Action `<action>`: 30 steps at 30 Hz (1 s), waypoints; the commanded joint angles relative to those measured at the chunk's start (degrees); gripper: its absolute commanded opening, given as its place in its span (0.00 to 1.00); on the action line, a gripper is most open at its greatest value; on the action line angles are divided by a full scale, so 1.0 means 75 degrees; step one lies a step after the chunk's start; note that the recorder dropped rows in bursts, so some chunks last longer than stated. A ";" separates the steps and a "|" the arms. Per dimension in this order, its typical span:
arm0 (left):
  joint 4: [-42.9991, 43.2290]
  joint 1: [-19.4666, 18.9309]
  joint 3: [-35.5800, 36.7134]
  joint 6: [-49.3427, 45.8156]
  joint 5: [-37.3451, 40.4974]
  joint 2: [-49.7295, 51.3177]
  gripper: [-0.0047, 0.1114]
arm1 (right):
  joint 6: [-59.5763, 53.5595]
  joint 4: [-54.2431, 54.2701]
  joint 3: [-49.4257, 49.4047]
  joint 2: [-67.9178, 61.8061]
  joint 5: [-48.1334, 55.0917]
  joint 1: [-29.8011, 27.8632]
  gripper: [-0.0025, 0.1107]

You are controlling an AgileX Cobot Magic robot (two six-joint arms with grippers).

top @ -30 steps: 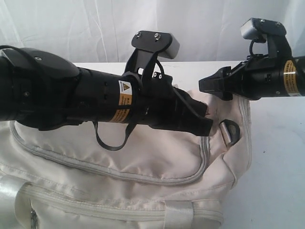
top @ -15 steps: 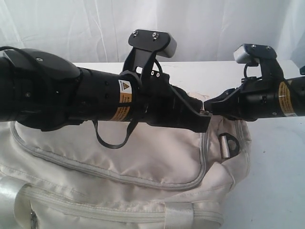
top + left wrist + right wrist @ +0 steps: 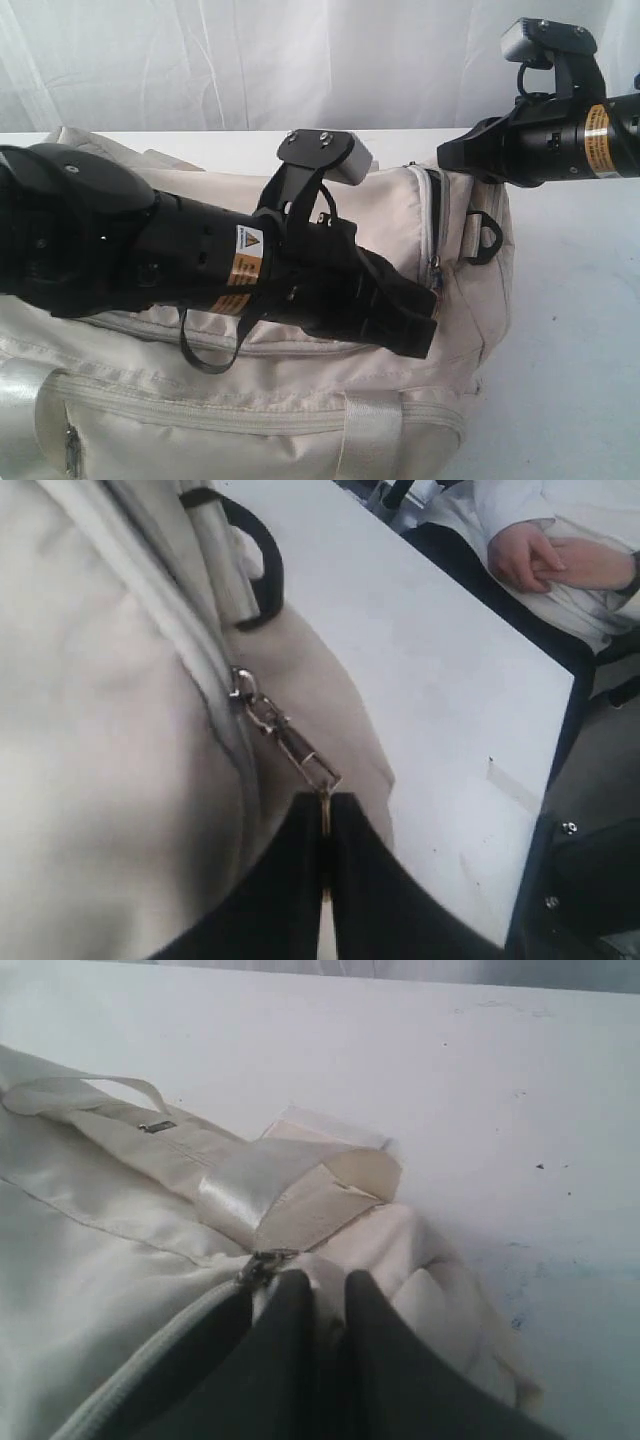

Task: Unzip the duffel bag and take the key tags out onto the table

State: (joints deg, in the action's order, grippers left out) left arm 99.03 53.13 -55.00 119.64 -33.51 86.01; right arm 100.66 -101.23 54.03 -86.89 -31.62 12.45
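Cream fabric duffel bag [image 3: 300, 385] is lying on the white desk [image 3: 570, 330], filling the near left. Left wrist view: the left gripper [image 3: 327, 810] is pressing its fingers together, pinching the metal zipper pull [image 3: 285, 735]. Right wrist view: the right gripper [image 3: 325, 1295] is nipping bag fabric between its fingers, beside a zipper slider [image 3: 262, 1265].

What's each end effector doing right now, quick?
Left end effector: closed on the zipper pull.
Right end effector: closed, pinching the duffel bag fabric by the zipper's end.
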 commanded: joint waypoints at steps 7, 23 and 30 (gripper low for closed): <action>-0.0401 0.0476 0.1534 0.0182 0.0040 -0.1745 0.04 | 0.0011 0.0171 0.0107 0.0020 0.1053 -0.0062 0.02; -0.1917 0.0476 0.4127 0.0182 0.2375 -0.4893 0.04 | 0.0064 0.0171 0.0107 0.0020 0.1051 -0.0062 0.02; -0.2568 0.0476 0.4797 0.0182 0.3601 -0.6395 0.04 | 0.0202 0.0171 0.0107 0.0020 0.1051 -0.0062 0.02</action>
State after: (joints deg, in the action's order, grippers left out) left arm 80.85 56.43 -20.66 120.81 -10.90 42.48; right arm 101.89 -101.24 54.04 -86.98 -28.02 12.54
